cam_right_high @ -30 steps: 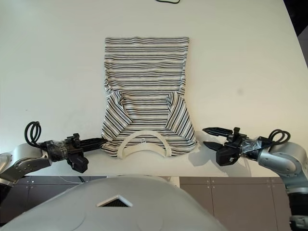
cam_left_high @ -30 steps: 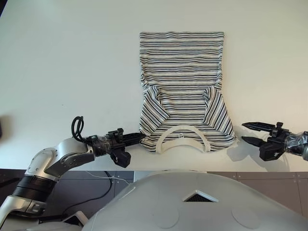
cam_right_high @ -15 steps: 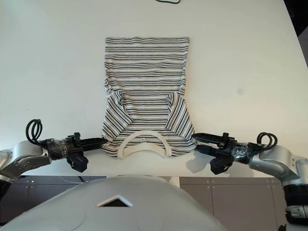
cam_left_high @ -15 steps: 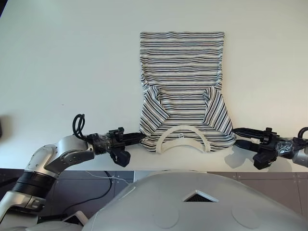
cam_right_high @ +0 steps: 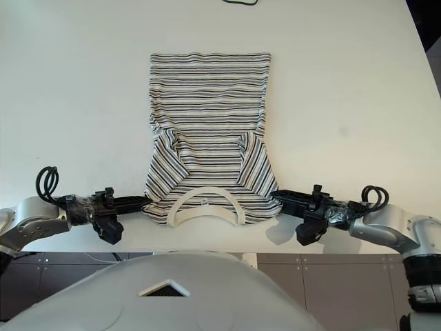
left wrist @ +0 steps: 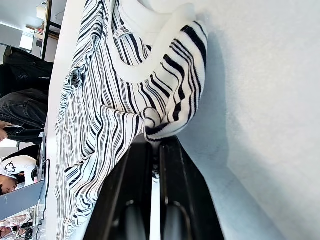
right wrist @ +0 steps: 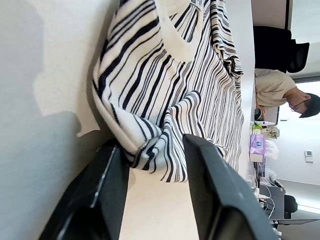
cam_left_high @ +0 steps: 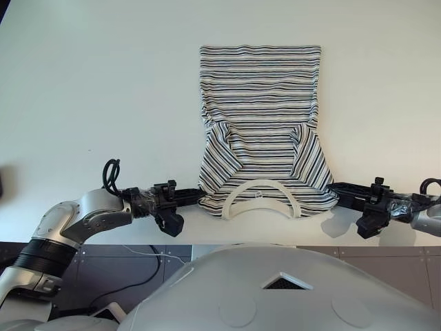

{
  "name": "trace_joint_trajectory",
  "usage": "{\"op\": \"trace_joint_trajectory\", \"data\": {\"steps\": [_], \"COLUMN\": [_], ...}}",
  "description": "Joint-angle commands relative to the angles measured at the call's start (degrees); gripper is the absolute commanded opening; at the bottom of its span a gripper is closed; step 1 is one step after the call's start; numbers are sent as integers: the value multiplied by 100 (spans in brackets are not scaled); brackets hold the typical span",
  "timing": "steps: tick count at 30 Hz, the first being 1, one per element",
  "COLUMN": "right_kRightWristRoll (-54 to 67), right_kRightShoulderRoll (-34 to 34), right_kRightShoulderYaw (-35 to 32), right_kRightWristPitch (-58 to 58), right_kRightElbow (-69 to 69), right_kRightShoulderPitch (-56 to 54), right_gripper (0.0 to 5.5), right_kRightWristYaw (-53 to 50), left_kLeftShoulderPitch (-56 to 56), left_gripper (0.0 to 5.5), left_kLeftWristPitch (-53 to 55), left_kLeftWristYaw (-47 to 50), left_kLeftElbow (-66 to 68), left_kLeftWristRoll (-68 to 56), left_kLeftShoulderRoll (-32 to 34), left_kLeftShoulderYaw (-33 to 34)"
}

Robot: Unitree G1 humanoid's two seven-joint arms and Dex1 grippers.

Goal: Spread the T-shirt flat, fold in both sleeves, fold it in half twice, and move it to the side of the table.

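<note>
A striped T-shirt (cam_left_high: pixel 262 138) lies on the white table (cam_left_high: pixel 103 103), both sleeves folded in and its white collar (cam_left_high: pixel 260 196) toward the front edge. At the shirt's near left shoulder corner my left gripper (cam_left_high: pixel 196 198) lies low on the table. Its fingers are pinched together on the fabric (left wrist: pixel 165 120) in the left wrist view. My right gripper (cam_left_high: pixel 334 190) is at the near right shoulder corner. Its fingers (right wrist: pixel 210 200) stand apart on either side of the bunched corner (right wrist: pixel 145 140), open.
The table's front edge (cam_left_high: pixel 262 241) runs just on the near side of both grippers. A black cable (cam_right_high: pixel 240 2) lies at the far edge. Bare table extends to the left and right of the shirt.
My right gripper has moved left along the front edge to the shirt's right shoulder corner, and its fingers now straddle the fabric. The left gripper has barely moved.
</note>
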Motion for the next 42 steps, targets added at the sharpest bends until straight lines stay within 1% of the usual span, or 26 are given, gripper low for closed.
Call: {"op": "trace_joint_trajectory", "data": {"steps": [1, 6, 9, 11, 13, 14, 16, 18, 19, 20, 22, 23, 24, 26, 28, 29, 30, 31, 32, 33, 34, 35, 36, 37, 39, 42], "right_kRightWristRoll": [-272, 338, 704, 922, 1631, 2151, 3359, 4610, 5225, 5761, 6973, 7587, 8073, 9051, 9843, 10081, 10292, 10472, 10685, 10729, 10409, 9877, 9411, 8884, 7954, 6767], "right_kRightShoulderRoll": [-245, -372, -411, -499, -875, -1191, -1992, -2730, -2917, -2917, -2562, -2370, -2210, -2158, -2380, -2497, -2718, -2972, -3277, -3389, -2942, -2289, -1721, -1197, -380, 635], "right_kRightShoulderYaw": [365, 676, 832, 867, 872, 838, 611, 128, -344, -928, -2397, -3107, -3671, -4500, -4889, -4937, -4725, -4403, -3842, -3072, -2106, -1137, -433, 142, 944, 1653], "right_kRightWristPitch": [301, 585, 745, 832, 1077, 1282, 1787, 2257, 2515, 2831, 3984, 4723, 5370, 6708, 7764, 8119, 8313, 8420, 8438, 8496, 8926, 9356, 9698, 9862, 9862, 9366], "right_kRightElbow": [158, 154, 44, -69, -526, -898, -1753, -2464, -2782, -3089, -3814, -4174, -4478, -4835, -4825, -4754, -4566, -4341, -4059, -3811, -3527, -3097, -2693, -2175, -1004, 893], "right_kRightShoulderPitch": [183, 183, 203, 270, 606, 907, 1634, 2438, 2905, 3304, 3955, 4128, 4262, 4088, 3586, 3329, 2967, 2571, 2019, 1188, -162, -1556, -2592, -3378, -4335, -5202], "right_gripper": [110, 14, 12, 12, 12, 12, 12, 12, 12, 12, 12, 12, 12, 12, 12, 12, 12, 12, 12, 12, 12, 12, 12, 12, 12, 12], "right_kRightWristYaw": [344, 629, 815, 945, 1276, 1477, 1879, 2241, 2576, 3002, 4283, 4931, 5419, 6115, 6514, 6597, 6562, 6450, 6250, 6094, 6143, 6374, 6527, 6688, 6802, 6653], "left_kLeftShoulderPitch": [97, 46, -1, 15, 127, 224, 550, 1015, 1317, 1595, 2332, 2679, 2908, 3187, 3114, 2960, 2601, 2144, 1362, 497, -417, -1306, -1947, -2521, -3296, -4194], "left_gripper": [10, 10, 10, 10, 10, 10, 10, 10, 10, 10, 10, 10, 10, 10, 10, 10, 10, 10, 10, 10, 10, 10, 10, 10, 10, 10], "left_kLeftWristPitch": [118, 128, 170, 319, 644, 886, 1409, 1908, 2137, 2383, 2999, 3534, 4032, 5183, 6114, 6458, 6662, 6802, 7045, 7334, 7698, 8036, 8277, 8470, 8577, 8480], "left_kLeftWristYaw": [-268, -409, -569, -792, -1305, -1582, -1967, -2177, -2230, -2287, -2500, -2737, -2957, -3544, -3922, -3982, -3813, -3567, -3230, -3025, -2971, -2947, -2999, -2984, -3042, -3245], "left_kLeftElbow": [178, 113, 73, -52, -468, -730, -1317, -1910, -2236, -2548, -3199, -3600, -3908, -4371, -4423, -4354, -4163, -3949, -3662, -3361, -3014, -2546, -2141, -1629, -668, 802], "left_kLeftWristRoll": [134, -67, -303, -708, -1671, -2210, -3218, -4185, -4676, -5161, -6195, -6937, -7578, -8784, -9623, -9936, -10142, -10214, -10093, -9779, -9424, -8969, -8626, -8266, -7564, -6672], "left_kLeftShoulderRoll": [131, 161, 160, 212, 531, 750, 1255, 1784, 2052, 2277, 2651, 2711, 2727, 2607, 2500, 2482, 2519, 2559, 2458, 2236, 1895, 1458, 1112, 729, 99, -871], "left_kLeftShoulderYaw": [-140, -171, -210, -245, -379, -416, -256, 83, 292, 519, 1253, 1840, 2338, 3386, 4114, 4313, 4246, 4029, 3537, 2959, 2356, 1763, 1339, 968, 410, -272]}}
